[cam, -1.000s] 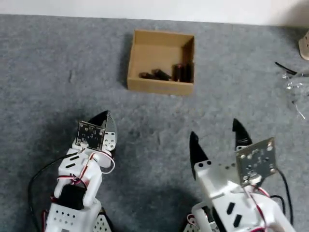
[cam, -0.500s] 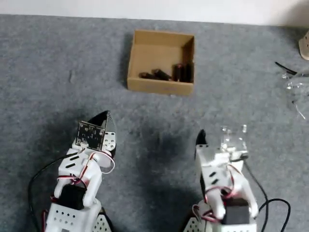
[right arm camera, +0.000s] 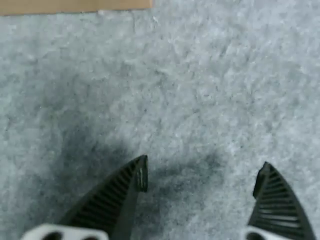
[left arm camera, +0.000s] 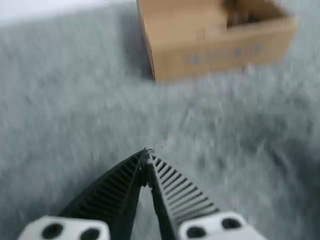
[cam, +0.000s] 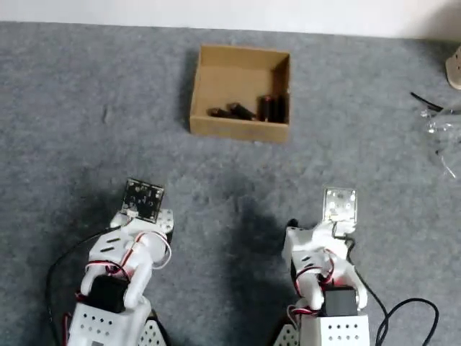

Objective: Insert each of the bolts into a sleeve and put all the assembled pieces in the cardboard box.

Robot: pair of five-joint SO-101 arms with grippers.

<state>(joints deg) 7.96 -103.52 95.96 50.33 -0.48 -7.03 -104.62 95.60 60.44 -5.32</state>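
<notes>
- Left tool point(left arm camera: 148, 161): jaws pinched together, tips touching, nothing between them. It sits low over the worktop point(cam: 86, 108) and faces the cardboard box point(cam: 238, 128).
- Right tool point(right arm camera: 202, 180): jaws spread wide and empty, over bare grey covering.
- The box sits toward the far side of the worktop, well apart from both arms. Dark assembled pieces point(cam: 248, 110) lie inside along its near wall, bunched toward one end. Exact count not readable.
- Judgement: with the pieces in the box, the task looks at or near its end.
- Risk: the box looks light and unanchored. A tool brushing its wall could slide or tip it and spill the pieces.
- Risk: wide jaws reaching in could catch the rim.
- Risk: the cable point(cam: 414, 310) looped by an arm's base could snag on a swing.
- Surface: grey, fuzzy, felt-like covering. A dropped piece would likely stay put.
- Room: white wall point(cam: 216, 11) along the far edge. Clear plastic bits point(cam: 436, 122) with a dark wire lie off to one side.
</notes>
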